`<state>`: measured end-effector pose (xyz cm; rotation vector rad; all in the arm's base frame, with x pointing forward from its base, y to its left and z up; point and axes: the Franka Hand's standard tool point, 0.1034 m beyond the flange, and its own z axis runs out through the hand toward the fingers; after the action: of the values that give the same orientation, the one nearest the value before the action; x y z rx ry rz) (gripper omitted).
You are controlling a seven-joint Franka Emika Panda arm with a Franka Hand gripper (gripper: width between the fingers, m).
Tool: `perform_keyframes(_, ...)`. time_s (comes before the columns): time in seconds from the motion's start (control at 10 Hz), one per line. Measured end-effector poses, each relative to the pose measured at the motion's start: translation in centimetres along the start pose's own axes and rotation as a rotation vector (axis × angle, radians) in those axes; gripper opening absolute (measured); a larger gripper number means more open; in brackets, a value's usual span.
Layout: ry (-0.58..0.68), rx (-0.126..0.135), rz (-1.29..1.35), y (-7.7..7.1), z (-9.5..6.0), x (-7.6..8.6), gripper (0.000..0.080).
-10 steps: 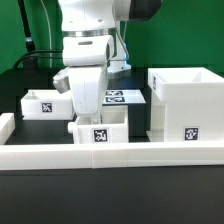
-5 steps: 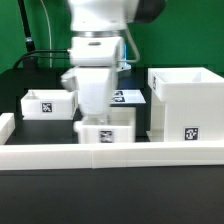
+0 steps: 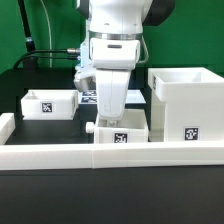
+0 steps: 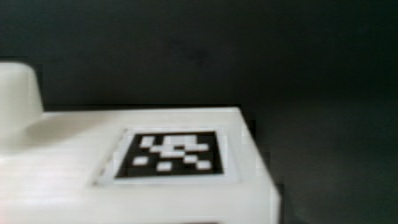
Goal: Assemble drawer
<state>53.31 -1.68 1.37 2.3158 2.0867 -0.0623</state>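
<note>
Arm upright, gripper (image 3: 112,119) down on small tray (image 3: 136,131) (jaws hidden); housing (image 3: 185,102) beside

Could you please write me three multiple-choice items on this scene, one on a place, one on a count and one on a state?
1. The small tray under the gripper lies:
A) on top of the housing
B) beside the housing, on the exterior view's left
C) on the housing's far side

2. Small trays in view:
A) one
B) two
C) three

3. The housing's top is:
A) open
B) lidded
C) taped

Answers:
1 B: it sits close to the housing's left wall.
2 B: a second tray stands apart, further left.
3 A: the housing's bare rim shows all round.
</note>
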Motion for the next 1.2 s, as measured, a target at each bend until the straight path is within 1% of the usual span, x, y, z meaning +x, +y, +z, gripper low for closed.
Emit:
perform_keyframes(0.5, 0.002, 0.002, 0.000, -0.07, 0.05, 0.12, 0.0042)
perform_keyframes(0.6, 0.003, -0.003, -0.001, 0.04, 0.01, -0.10, 0.0042)
perform_keyframes(0.7, 0.003, -0.002, -0.003, 0.03, 0.08, -0.55, 0.0042)
perform_keyframes(0.9, 0.010, -0.002, -0.023, 0.02, 0.06, -0.17, 0.0042)
perform_keyframes(1.0, 0.024, -0.015, -0.015, 0.24, 0.01, -0.43, 0.0042)
perform_keyframes(1.1, 0.028, -0.039, -0.010, 0.23, 0.09, -0.24, 0.0042)
perform_keyframes(1.2, 0.029, -0.039, -0.012, 0.11, 0.18, -0.12, 0.0042)
